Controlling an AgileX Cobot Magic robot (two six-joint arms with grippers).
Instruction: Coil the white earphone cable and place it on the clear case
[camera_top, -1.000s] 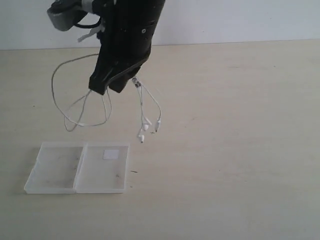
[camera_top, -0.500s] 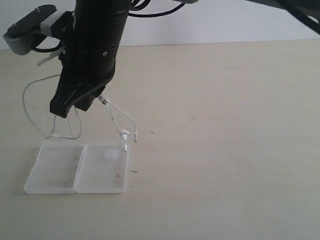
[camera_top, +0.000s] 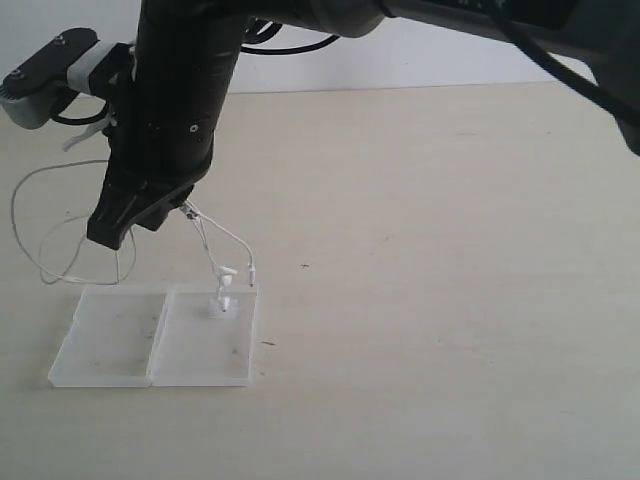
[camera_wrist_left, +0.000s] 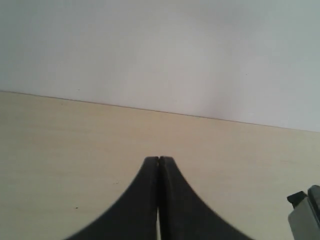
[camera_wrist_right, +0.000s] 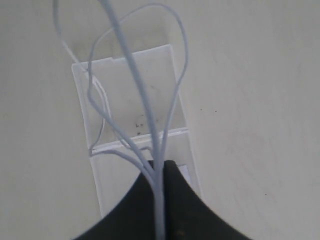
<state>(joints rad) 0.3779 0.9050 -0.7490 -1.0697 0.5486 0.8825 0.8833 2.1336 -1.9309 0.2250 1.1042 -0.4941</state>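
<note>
Above clear case (camera_top: 110, 342), earphone cable (camera_top: 226, 270)

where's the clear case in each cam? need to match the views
Exterior view: clear case at lower left, lying open on the table.
Left wrist view: not in it.
Right wrist view: clear case at centre, just beyond the shut jaws.
Shared landmark: the white earphone cable hanging down over the case, seen in the exterior and right wrist views.
</note>
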